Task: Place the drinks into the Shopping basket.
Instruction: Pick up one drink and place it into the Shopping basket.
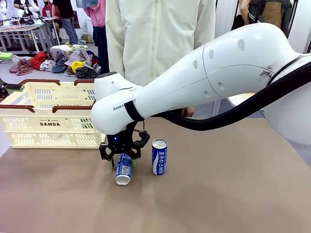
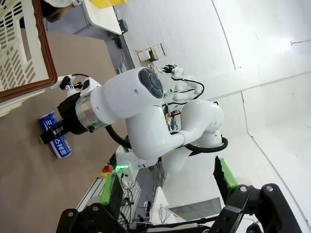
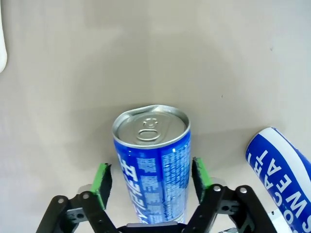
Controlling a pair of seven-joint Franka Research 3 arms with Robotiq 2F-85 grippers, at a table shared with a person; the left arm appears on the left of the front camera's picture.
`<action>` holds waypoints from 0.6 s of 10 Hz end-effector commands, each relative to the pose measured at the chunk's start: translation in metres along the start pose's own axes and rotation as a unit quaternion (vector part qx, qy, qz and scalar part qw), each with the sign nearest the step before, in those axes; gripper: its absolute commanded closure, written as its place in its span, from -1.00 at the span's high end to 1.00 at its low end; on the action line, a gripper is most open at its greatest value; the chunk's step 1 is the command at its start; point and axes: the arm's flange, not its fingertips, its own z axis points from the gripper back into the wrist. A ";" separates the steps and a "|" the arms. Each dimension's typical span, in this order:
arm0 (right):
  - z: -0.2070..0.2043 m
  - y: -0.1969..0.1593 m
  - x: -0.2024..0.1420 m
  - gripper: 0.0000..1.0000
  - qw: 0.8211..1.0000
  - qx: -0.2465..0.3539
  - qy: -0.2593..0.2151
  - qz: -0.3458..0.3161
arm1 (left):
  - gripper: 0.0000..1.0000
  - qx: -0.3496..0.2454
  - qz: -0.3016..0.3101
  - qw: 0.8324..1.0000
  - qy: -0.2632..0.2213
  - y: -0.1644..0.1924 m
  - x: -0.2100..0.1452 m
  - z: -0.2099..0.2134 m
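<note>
right gripper (image 1: 123,164): jaws are standing wide, green pads (image 3: 102,179) flanking but not pressing one slim blue-and-white metal can (image 1: 123,174). this can is lying on the brown table (image 1: 218,194) directly beneath the claw, its long axis pointing toward the robot and its silver bottom facing nearest. the large cream slotted plastic shopping basket (image 1: 48,127) is sitting to the robot's left of it. the right gripper is opening around the can. counted: one basket, two cans, with the second can (image 1: 159,156) standing upright just beside.
</note>
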 end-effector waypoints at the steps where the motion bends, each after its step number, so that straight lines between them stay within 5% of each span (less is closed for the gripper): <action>1: 0.002 -0.006 -0.002 1.00 1.000 0.007 -0.016 -0.011 | 1.00 -0.008 -0.004 1.000 -0.001 -0.001 -0.002 0.000; 4: 0.022 -0.018 -0.003 1.00 0.999 0.034 -0.012 0.005 | 1.00 -0.008 -0.004 1.000 -0.001 -0.001 -0.002 0.000; 6: 0.072 -0.043 -0.003 1.00 0.998 0.048 -0.038 0.009 | 1.00 -0.008 -0.004 1.000 -0.001 -0.001 -0.002 0.000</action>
